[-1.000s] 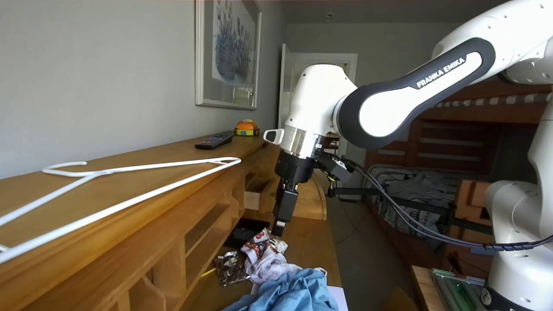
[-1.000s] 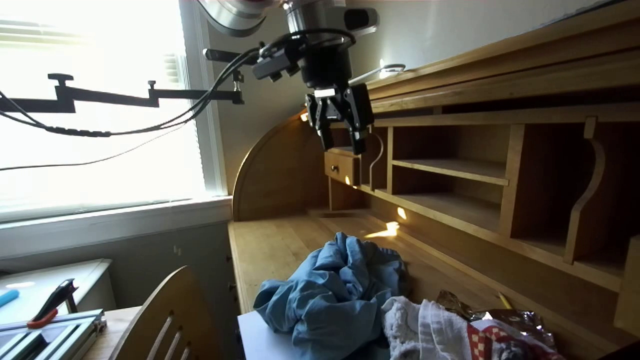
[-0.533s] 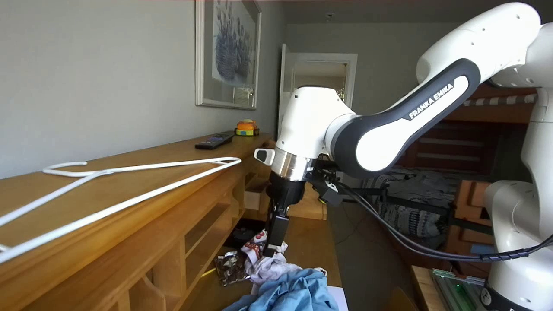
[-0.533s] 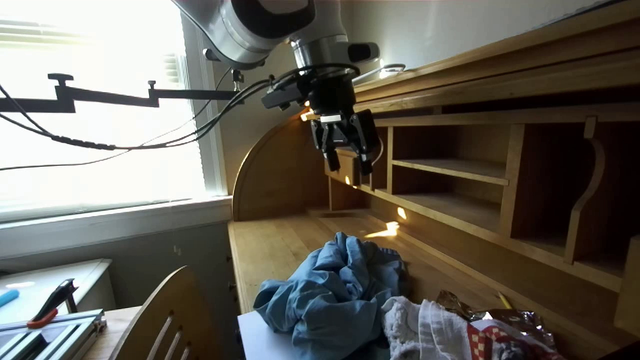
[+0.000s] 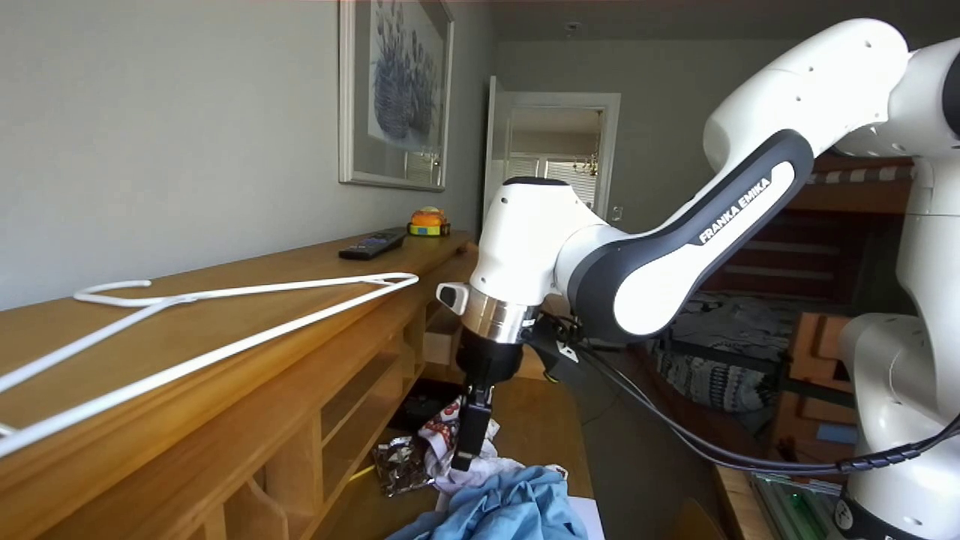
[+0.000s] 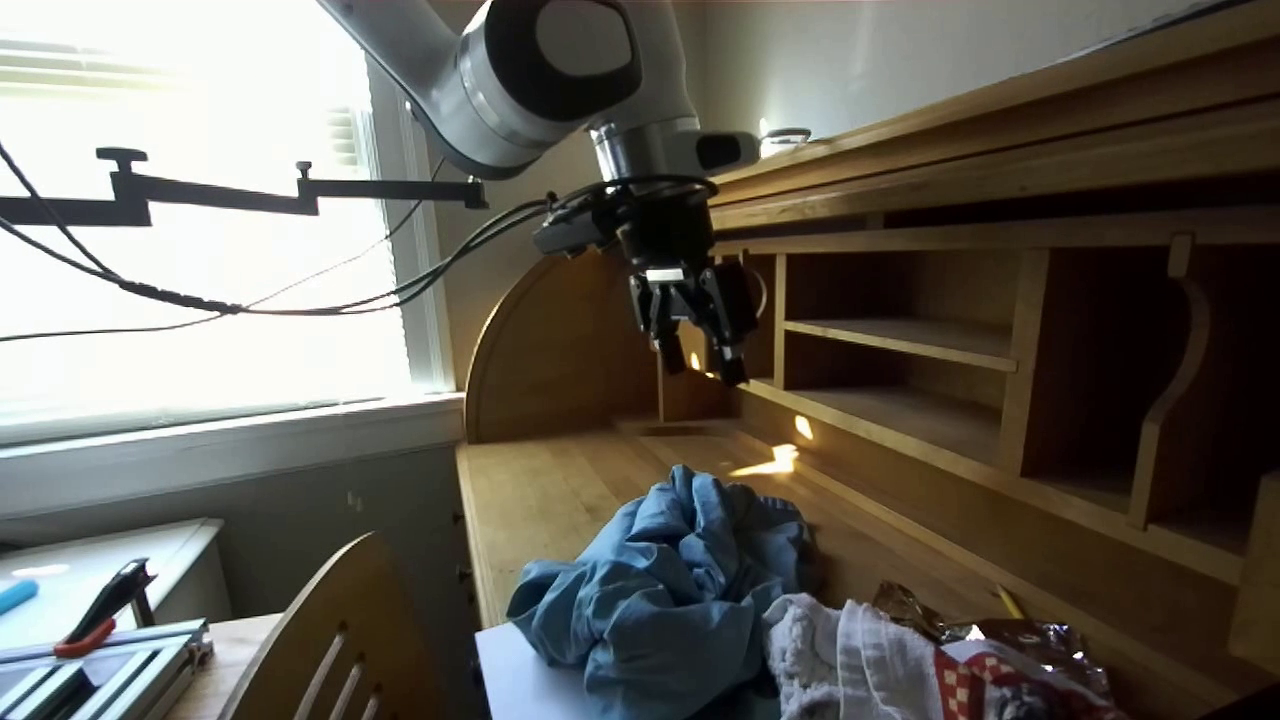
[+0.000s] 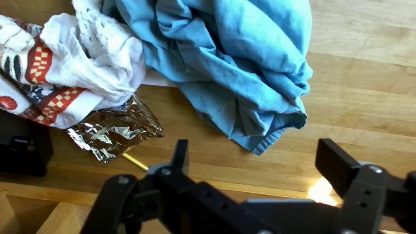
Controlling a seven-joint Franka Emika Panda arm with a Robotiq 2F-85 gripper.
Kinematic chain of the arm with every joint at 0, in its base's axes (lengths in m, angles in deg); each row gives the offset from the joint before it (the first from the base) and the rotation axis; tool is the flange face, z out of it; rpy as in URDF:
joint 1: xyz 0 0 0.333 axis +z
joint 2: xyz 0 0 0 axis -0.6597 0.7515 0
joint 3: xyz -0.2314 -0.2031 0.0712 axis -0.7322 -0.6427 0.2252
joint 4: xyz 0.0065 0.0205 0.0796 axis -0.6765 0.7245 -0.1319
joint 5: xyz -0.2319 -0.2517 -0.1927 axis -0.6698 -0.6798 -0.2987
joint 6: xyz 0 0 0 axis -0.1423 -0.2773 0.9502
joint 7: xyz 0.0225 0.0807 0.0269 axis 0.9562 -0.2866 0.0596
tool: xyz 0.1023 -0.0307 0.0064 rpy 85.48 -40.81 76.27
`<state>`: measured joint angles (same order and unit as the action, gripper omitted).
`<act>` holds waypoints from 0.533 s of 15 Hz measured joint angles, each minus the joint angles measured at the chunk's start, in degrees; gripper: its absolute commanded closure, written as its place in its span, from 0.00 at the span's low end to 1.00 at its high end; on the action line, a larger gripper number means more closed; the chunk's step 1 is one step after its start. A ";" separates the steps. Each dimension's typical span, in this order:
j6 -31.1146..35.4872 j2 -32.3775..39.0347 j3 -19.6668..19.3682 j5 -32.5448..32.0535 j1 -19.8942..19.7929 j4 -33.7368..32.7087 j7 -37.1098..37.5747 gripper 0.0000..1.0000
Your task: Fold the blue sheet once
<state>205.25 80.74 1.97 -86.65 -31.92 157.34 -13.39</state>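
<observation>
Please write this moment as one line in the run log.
gripper: open, empty | blue sheet: crumpled on desk | contact: none | fold: not yet made

A: In an exterior view: gripper (image 5: 463,459) position?
B: Pointing down, tips seen against the patterned cloth (image 5: 493,469), upper left of the blue sheet (image 5: 521,504); jaw gap unreadable, seen edge-on.
A: Sheet?
B: Crumpled on the desk (image 5: 536,416), partly out of frame, next to the cloth. Foil packet (image 5: 400,466) just beside the cloth.
A: Upper ledge (image 5: 300,265)?
B: White hanger (image 5: 225,355), black remote (image 5: 373,244), small orange object (image 5: 428,220).
</observation>
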 measured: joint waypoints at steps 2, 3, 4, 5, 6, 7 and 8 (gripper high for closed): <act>-0.13 0.02 0.00 0.02 0.00 -0.13 0.00 0.00; -0.15 0.02 -0.05 -0.02 0.00 -0.10 0.00 0.00; -0.93 0.03 -0.07 -0.65 0.00 -0.04 0.03 0.00; -1.75 0.09 -0.06 -0.75 0.11 0.11 0.05 0.00; -1.93 0.28 0.01 -0.75 0.44 0.45 0.21 0.00; -1.89 0.68 0.17 -0.75 0.97 0.82 1.01 0.00; -1.60 1.34 0.41 -0.86 1.63 1.00 2.24 0.00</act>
<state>203.65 82.08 2.38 -87.50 -30.29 158.34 -11.15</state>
